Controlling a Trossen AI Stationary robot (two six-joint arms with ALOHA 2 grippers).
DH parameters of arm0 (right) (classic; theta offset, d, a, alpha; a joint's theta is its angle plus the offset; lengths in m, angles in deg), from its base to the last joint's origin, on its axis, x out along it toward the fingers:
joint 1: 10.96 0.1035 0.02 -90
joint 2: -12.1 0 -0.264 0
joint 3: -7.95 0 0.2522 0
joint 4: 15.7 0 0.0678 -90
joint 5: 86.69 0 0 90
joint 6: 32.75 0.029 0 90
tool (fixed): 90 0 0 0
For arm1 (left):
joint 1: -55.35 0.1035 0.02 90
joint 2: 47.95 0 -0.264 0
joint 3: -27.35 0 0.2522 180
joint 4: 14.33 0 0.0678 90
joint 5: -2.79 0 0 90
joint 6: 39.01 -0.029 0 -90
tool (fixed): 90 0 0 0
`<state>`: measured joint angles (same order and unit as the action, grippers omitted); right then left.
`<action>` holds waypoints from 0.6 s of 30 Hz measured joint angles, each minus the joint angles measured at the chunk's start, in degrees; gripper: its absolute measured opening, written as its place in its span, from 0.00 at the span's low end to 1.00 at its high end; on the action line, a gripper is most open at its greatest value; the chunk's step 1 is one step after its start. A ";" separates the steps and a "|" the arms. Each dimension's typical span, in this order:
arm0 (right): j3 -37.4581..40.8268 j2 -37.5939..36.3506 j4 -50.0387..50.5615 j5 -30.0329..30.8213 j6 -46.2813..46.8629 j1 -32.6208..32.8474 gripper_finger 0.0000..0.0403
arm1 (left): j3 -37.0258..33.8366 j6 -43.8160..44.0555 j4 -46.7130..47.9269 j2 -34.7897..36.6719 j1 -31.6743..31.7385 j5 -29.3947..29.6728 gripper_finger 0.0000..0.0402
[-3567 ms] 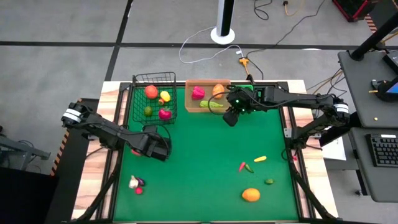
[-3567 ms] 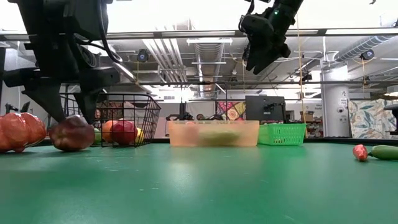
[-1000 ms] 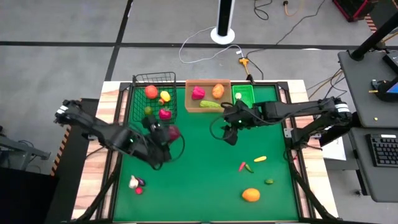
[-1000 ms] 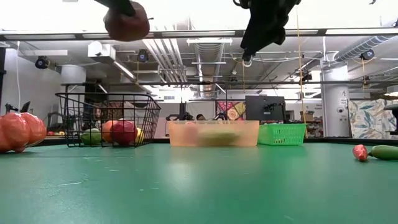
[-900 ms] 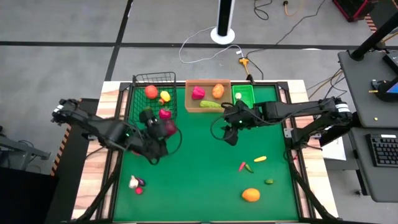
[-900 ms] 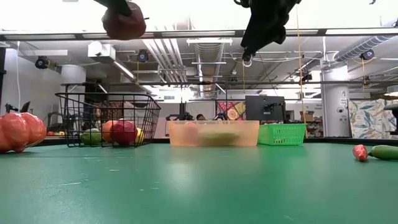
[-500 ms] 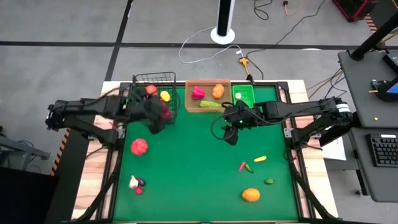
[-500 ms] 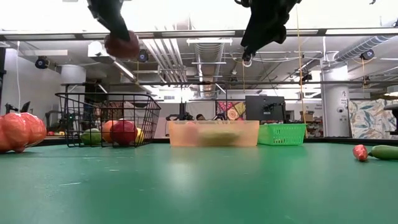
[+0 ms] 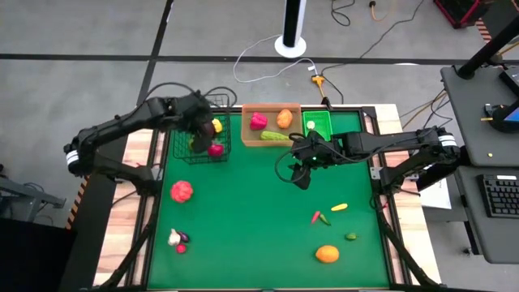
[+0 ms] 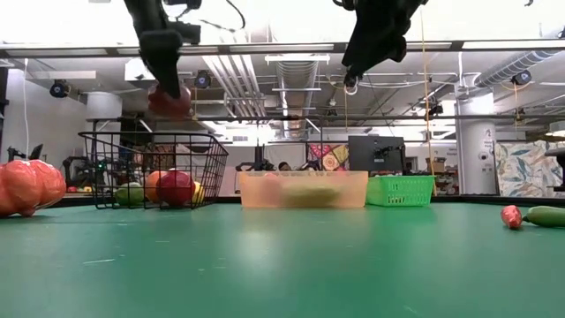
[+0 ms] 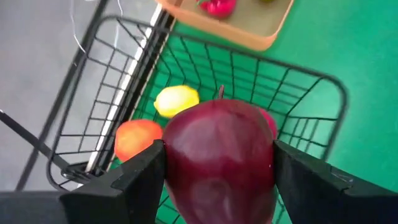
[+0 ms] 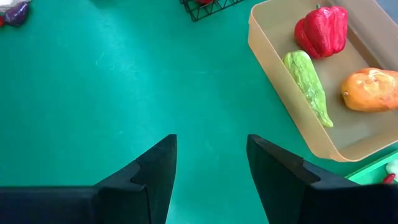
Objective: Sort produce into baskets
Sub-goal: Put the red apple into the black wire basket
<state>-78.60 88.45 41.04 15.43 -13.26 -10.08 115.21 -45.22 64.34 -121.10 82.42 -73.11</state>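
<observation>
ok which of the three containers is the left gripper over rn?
The black wire basket: the left gripper holds a dark red apple above it. The tan tray and green bin sit further right.

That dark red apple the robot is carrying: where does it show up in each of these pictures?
High view: hidden under the left hand, above the wire basket.
Low view: dark red apple hangs over the wire basket.
Left wrist view: apple fills the centre, between the fingers.
Right wrist view: not in it.
Shared landmark: the wire basket.
</observation>
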 joint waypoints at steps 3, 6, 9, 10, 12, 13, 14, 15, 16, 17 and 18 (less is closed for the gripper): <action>0.00 0.00 -0.02 0.00 0.00 0.00 0.46 | 0.00 -2.20 -0.05 -2.12 3.18 -1.99 0.62; 0.02 0.00 0.01 0.00 0.00 0.00 0.46 | 0.00 -3.93 -0.13 -4.42 5.42 -2.83 0.62; 0.09 0.00 0.03 -0.02 -0.03 0.00 0.46 | 0.00 -5.16 -0.04 -6.51 6.91 -2.90 0.62; 0.11 0.00 0.03 0.00 -0.09 0.00 0.46 | 0.00 -5.33 0.03 -7.05 7.27 -2.96 0.62; 0.21 0.00 0.03 0.00 -0.13 0.00 0.46 | 0.00 -5.52 0.07 -8.19 7.87 -3.15 0.62; 0.28 0.00 0.07 0.00 -0.15 0.00 0.46 | 0.00 -5.53 0.13 -8.67 8.09 -3.15 0.62; 0.34 0.00 0.07 0.00 -0.15 0.00 0.46 | 0.00 -5.52 0.16 -9.13 8.29 -3.12 0.62; 0.40 0.00 0.03 0.00 -0.14 0.00 0.46 | 0.00 -5.50 0.18 -9.52 8.50 -3.04 0.62; 0.49 0.00 0.02 0.00 -0.13 0.00 0.46 | 0.00 -5.48 0.19 -10.01 8.73 -2.83 0.62; 0.62 0.00 0.03 0.00 -0.13 0.00 0.46 | 0.00 -5.48 0.17 -10.58 8.95 -2.77 0.62; 0.74 0.00 0.03 0.00 -0.12 0.00 0.46 | -0.02 -5.48 0.16 -11.19 9.10 -2.72 0.62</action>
<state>-77.86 88.45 41.07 15.43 -13.38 -10.08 115.19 -50.69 64.49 -132.29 91.52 -75.84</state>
